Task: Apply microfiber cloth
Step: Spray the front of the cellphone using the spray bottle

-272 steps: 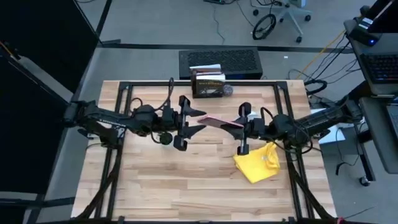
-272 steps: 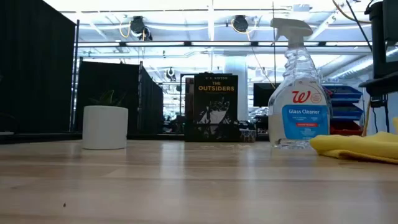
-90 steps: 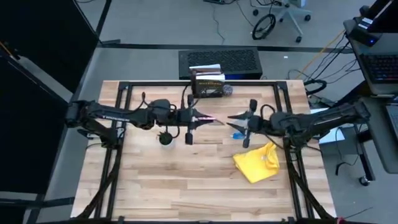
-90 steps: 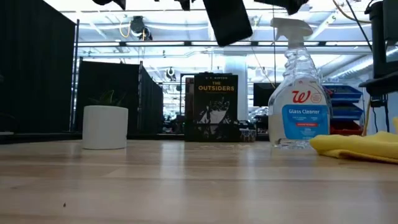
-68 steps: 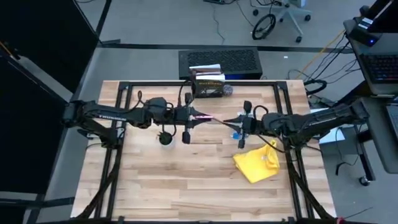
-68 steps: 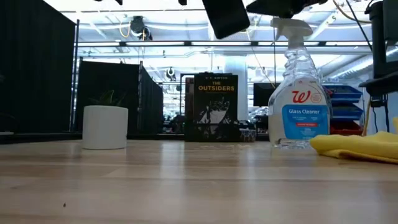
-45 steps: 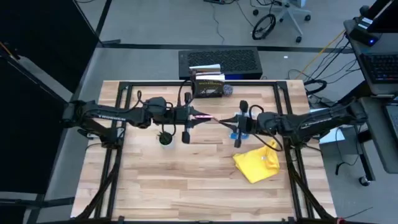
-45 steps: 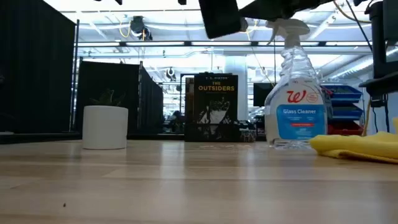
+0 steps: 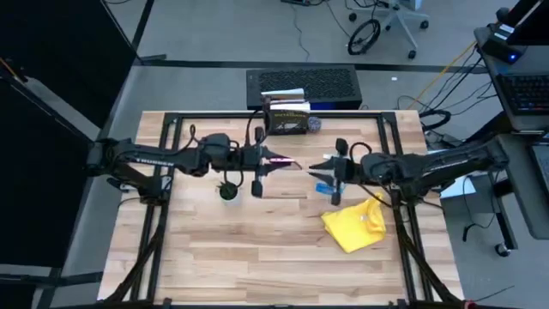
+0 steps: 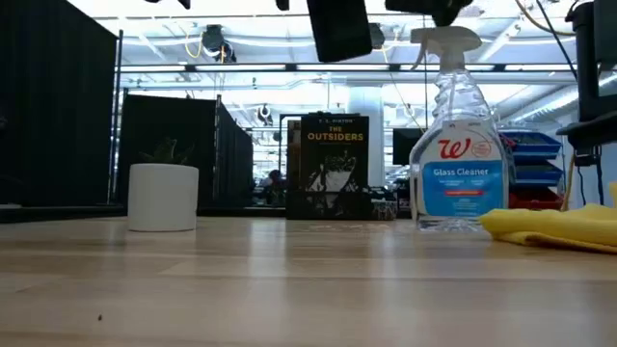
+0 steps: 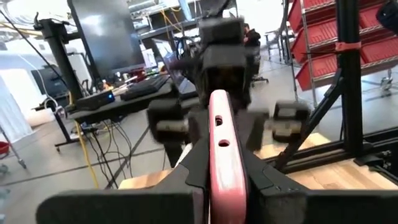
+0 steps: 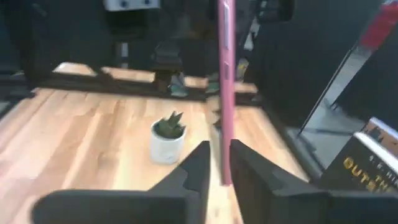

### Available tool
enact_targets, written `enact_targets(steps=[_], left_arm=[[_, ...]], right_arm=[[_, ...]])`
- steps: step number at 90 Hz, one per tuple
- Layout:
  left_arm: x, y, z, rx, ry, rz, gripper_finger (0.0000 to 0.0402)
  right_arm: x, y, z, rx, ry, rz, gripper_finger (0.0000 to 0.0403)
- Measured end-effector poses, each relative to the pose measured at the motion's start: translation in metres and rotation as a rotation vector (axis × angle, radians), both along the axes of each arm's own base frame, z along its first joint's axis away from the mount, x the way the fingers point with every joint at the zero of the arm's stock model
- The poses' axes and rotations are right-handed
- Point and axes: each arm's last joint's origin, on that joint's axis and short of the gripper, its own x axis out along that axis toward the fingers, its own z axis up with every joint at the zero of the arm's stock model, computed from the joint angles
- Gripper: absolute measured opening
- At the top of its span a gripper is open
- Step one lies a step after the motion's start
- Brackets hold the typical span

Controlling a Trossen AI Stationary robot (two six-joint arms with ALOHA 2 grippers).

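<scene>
From above: left tool [image 9: 268,162] clenched on a pink-edged smartphone [image 9: 283,160], held edge-up over the middle of the wooden surface [image 9: 257,249]. Right tool [image 9: 328,174] just beside the phone's free end, fingers spread apart, nothing gripped. Microfiber cloth [image 9: 356,225], bright yellow and crumpled, lying on the surface near the right arm, apart from both tools. Small potted plant [image 9: 228,190] under the left arm; a book [image 9: 287,116] standing at the far edge.

At table height: cloth [image 10: 554,229] flat on the surface at the right edge, just beside a spray bottle [image 10: 453,145] of glass cleaner. Phone [image 10: 339,27] showing as a dark slab high up. White pot [image 10: 163,197] to the left, book [image 10: 332,166] behind.

Left wrist camera: phone's pink edge [image 11: 222,149] pinched between the dark fingers [image 11: 180,180]; right arm's tool [image 11: 221,124] blurred just beyond.

Right wrist camera: phone edge [image 12: 224,81] upright in line with the gap between the fingers [image 12: 189,174]; touching or not cannot be told. Potted plant [image 12: 168,138] on the surface beyond.
</scene>
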Motion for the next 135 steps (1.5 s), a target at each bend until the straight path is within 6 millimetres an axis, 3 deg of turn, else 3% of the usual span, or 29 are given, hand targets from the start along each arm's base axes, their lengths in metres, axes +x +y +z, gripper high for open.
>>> enact_targets(steps=[16,27,47,73,97,119,135], left_arm=[[0.000,0.002,-0.002,-0.001,0.018,0.006,0.0017],[0.000,0.005,-0.002,-0.002,0.022,0.017,0.0018],[0.001,0.012,-0.010,-0.010,0.089,0.102,0.0018],[0.007,0.022,-0.021,-0.039,0.137,0.192,0.0018],[0.007,0.023,-0.023,-0.038,0.146,0.195,0.0018],[0.007,0.023,-0.024,-0.037,0.158,0.194,0.0018],[0.007,0.023,-0.024,-0.034,0.162,0.194,0.0018]], right_arm=[[-0.031,0.019,0.013,0.259,0.371,0.045,0.0130],[-0.054,0.021,0.004,0.360,0.574,-0.153,0.0145],[-0.073,0.010,-0.038,0.265,0.592,-0.608,0.0153],[-0.076,-0.013,-0.079,0.102,0.518,-0.853,0.0153],[-0.059,-0.008,-0.096,0.137,0.513,-0.658,0.0153],[-0.039,0.018,-0.100,0.318,0.363,-0.370,0.0153],[-0.042,0.028,-0.096,0.256,0.401,-0.188,0.0153]])
